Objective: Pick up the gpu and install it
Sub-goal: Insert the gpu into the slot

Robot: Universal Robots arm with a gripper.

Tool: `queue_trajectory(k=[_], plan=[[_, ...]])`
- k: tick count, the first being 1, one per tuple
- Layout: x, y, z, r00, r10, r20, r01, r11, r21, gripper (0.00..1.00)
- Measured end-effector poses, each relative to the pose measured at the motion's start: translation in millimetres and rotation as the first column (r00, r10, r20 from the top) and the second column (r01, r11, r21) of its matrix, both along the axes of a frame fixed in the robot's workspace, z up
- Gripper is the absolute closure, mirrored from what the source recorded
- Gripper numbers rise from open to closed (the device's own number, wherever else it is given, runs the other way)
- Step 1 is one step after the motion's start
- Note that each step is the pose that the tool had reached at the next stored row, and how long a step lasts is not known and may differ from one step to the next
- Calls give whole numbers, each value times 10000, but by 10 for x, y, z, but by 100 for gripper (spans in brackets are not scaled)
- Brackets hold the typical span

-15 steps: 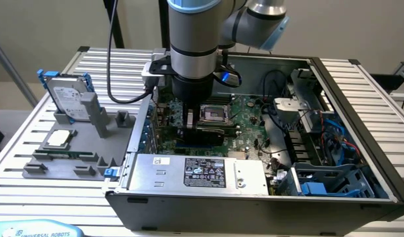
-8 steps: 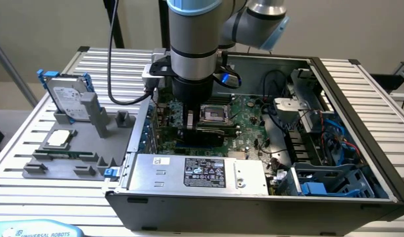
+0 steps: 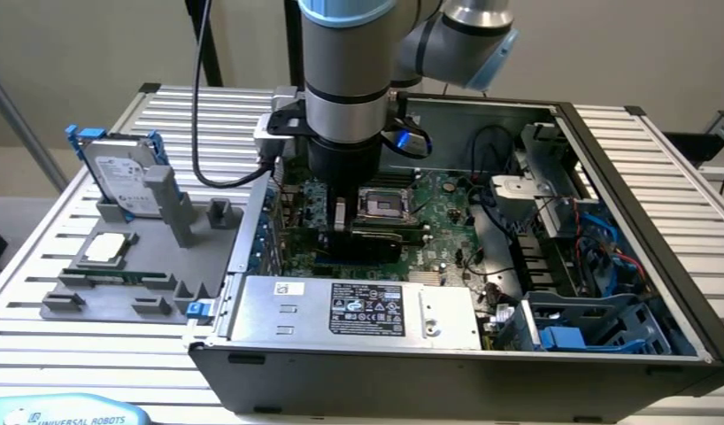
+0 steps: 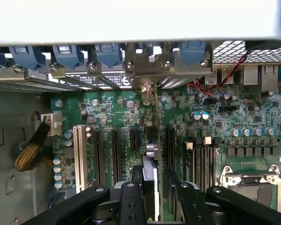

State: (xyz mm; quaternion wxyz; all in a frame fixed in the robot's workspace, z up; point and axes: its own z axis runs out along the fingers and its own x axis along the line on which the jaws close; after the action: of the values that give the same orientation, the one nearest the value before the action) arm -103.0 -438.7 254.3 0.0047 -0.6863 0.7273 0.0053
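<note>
My hand [image 4: 152,187] is down inside the computer case [image 3: 645,177], fingers [image 4: 131,187] either side of the upright card [image 4: 155,136] on the motherboard [image 4: 234,117]; whether they grip it I cannot tell.

We saw a bench [image 3: 67,341] of ribbed, matt silver metal slats. The open grey computer case [image 3: 457,367] looked like dull sheet metal, and its green motherboard [image 4: 107,112] had a faintly glossy finish. The thin green gpu card [image 4: 155,117] ended in a bare metal bracket. The black hand [image 4: 150,192] looked like matt plastic. The grey parts tray [image 3: 114,297] seemed matt plastic.
</note>
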Motion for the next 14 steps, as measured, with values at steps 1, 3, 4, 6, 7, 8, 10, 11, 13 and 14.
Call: queue_trajectory(k=[1, 3, 4, 6, 7, 8, 10, 11, 13, 14], plan=[[0, 0, 29, 10000, 0, 1, 0, 10000, 0, 68], [0, 0, 114, 10000, 0, -1, 0, 10000, -1, 68], [0, 0, 159, 10000, 2, -1, -2, 10000, -2, 68], [0, 0, 249, 10000, 7, -2, -7, 10000, -4, 68], [0, 0, 289, 10000, 8, 0, -8, 10000, -1, 68], [0, 0, 321, 10000, 9, -1, -9, 10000, -2, 68], [0, 0, 369, 10000, 10, 0, -10, 10000, -1, 68], [0, 0, 383, 10000, 11, -1, -11, 10000, -3, 70], [0, 0, 393, 10000, 11, 0, -11, 10000, -1, 77], [0, 1, 393, 10000, 11, 2, -11, 10000, 2, 83]])
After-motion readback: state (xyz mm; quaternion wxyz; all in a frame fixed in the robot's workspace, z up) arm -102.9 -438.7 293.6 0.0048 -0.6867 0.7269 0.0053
